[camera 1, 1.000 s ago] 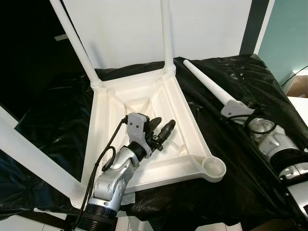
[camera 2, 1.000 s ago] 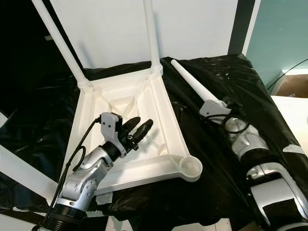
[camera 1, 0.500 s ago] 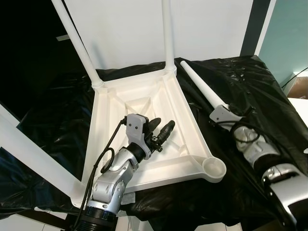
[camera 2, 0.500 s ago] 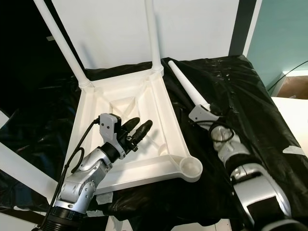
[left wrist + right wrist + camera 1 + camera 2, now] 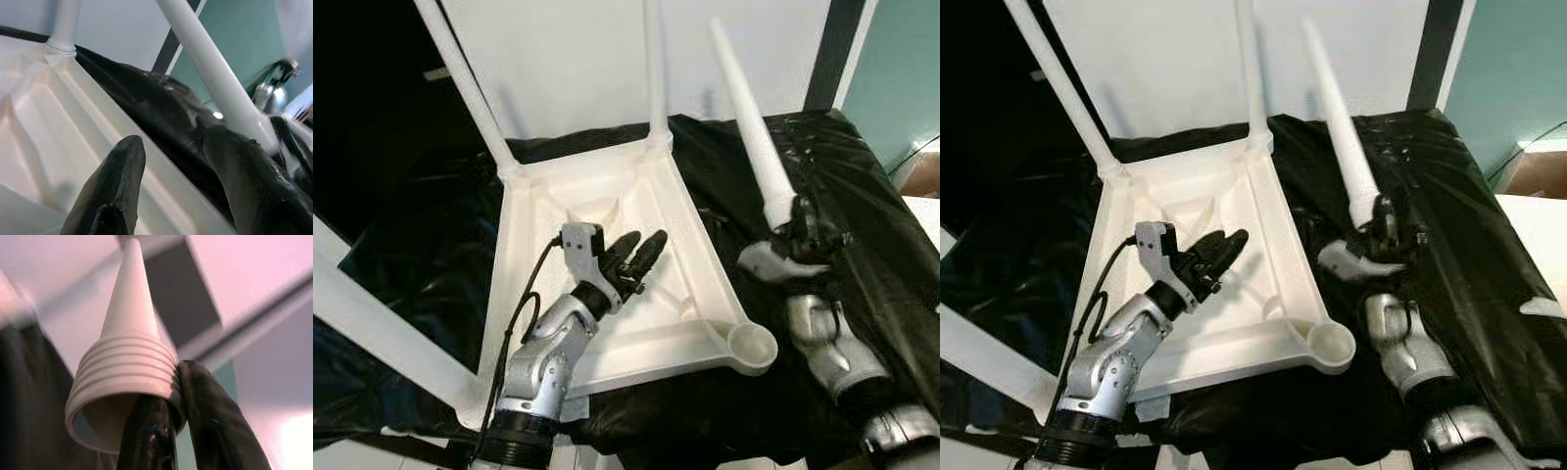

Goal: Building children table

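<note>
**Last leg up, empty socket waiting**

Right claw point(image 5: 1383, 217) is clenched on the threaded end of the loose white table leg point(image 5: 751, 127), one finger inside the hollow rim, leg raised and tilted. Left claw point(image 5: 638, 257) hovers spread, holding nothing, over the upside-down tabletop point(image 5: 607, 196), which lies on a surface draped in black plastic sheet point(image 5: 862, 206). The empty round corner socket point(image 5: 750, 345) sits nearby. Smooth tapered plastic on a rim pinch could slip, and the ribbed threads could cross-thread if it goes in crooked.
</note>
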Motion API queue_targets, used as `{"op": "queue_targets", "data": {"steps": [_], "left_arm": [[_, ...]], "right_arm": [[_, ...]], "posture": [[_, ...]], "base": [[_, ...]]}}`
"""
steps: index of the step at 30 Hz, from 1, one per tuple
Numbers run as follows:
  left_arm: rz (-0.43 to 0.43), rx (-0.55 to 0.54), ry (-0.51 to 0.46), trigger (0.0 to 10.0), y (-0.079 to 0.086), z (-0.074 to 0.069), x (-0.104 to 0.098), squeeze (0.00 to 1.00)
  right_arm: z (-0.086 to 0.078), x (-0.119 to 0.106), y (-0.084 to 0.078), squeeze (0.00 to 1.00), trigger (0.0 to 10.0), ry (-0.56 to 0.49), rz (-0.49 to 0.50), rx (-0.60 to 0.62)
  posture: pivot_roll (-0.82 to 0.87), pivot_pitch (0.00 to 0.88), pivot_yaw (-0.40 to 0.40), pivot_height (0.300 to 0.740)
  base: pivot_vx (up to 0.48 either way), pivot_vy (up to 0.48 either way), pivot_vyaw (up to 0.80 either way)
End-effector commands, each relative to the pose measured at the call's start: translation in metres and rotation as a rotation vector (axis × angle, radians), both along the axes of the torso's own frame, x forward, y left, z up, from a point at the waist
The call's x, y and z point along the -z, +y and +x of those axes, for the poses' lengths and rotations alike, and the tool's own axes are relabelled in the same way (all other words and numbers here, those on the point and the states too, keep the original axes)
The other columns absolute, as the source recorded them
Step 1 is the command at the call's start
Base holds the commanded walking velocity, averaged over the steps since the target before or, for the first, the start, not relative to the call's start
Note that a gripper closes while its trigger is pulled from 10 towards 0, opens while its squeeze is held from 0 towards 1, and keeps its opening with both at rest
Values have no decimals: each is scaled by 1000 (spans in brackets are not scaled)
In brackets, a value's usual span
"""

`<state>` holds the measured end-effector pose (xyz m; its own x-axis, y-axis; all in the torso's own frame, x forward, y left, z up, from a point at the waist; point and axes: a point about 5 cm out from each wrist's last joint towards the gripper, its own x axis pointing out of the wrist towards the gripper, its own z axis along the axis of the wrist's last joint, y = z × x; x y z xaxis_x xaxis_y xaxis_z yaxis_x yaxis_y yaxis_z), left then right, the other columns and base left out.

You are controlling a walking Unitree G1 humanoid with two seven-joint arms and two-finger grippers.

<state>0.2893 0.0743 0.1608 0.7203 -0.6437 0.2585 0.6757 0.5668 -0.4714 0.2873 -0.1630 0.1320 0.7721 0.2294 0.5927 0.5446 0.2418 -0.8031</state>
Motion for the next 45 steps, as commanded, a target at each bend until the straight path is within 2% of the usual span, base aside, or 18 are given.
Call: {"op": "queue_targets", "data": {"steps": [1,2,5,7,10,17,19,25,26,31,32,33,34,35,41,42,44,45], "left_arm": [[-75,73,14,10000,-1,0,-1,0],[-75,73,14,10000,-1,0,-1,0],[-182,117,20,10000,-5,6,-7,0],[-211,125,28,10000,-6,7,-9,0],[-377,131,68,10000,-7,18,-21,0],[-419,113,84,10000,-6,28,-24,0],[-483,117,87,10000,-1,31,-28,1000],[-460,96,101,10000,1,33,-26,1000],[-454,85,110,10000,1,35,-25,55],[-427,60,104,10000,-1,39,-26,0],[-429,56,82,2941,-1,40,-29,0],[-429,56,82,2941,-1,40,-29,0],[-460,54,56,0,0,41,-33,0],[-476,50,44,0,1,41,-35,0],[-524,57,30,0,4,39,-38,0],[-548,58,24,0,4,38,-39,0],[-548,58,24,0,4,38,-39,0],[-575,53,17,0,5,38,-41,0]], "right_arm": [[-11,-11,13,0,0,-97,-60,-97],[-11,-11,13,0,0,-97,-60,-97],[-27,-16,4,0,0,-159,-208,-182],[-30,-16,2,0,0,-162,-231,-199],[-38,-5,1,0,0,-150,-303,-281],[-41,2,0,0,0,-141,-354,-318],[-42,3,-2,0,0,-143,-386,-332],[-42,5,-2,0,0,-144,-408,-363],[-42,6,-1,0,0,-141,-411,-372],[-44,15,-4,0,0,-119,-432,-400],[-45,20,-6,0,0,-105,-440,-405],[-45,20,-6,0,0,-105,-440,-405],[-47,27,-10,0,9333,-71,-434,-403],[-48,30,-12,0,10000,-53,-430,-398],[-49,37,-18,0,10000,-16,-393,-358],[-48,38,-19,302,10000,-1,-360,-343],[-48,38,-19,302,10000,-1,-360,-343],[-48,40,-19,1000,10000,17,-328,-337]], "posture": [[-91,0,140,740],[-91,0,140,740],[-100,0,137,740],[-105,0,137,740],[-106,0,133,740],[-99,0,125,740],[-93,0,121,740],[-88,0,119,740],[-88,0,119,740],[-80,0,109,740],[-81,0,107,740],[-81,0,107,740],[-81,0,107,740],[-81,0,107,740],[-81,0,107,740],[-92,0,110,740],[-92,0,110,740],[-95,0,110,740]], "base": [[0,0,0],[0,0,0],[0,0,0],[0,0,0],[0,0,0],[0,0,0],[0,0,0],[0,0,0],[0,0,0],[0,0,0],[0,0,0],[0,0,0],[0,0,0],[0,0,0],[0,0,0],[0,0,0],[0,0,0],[0,0,0]]}}
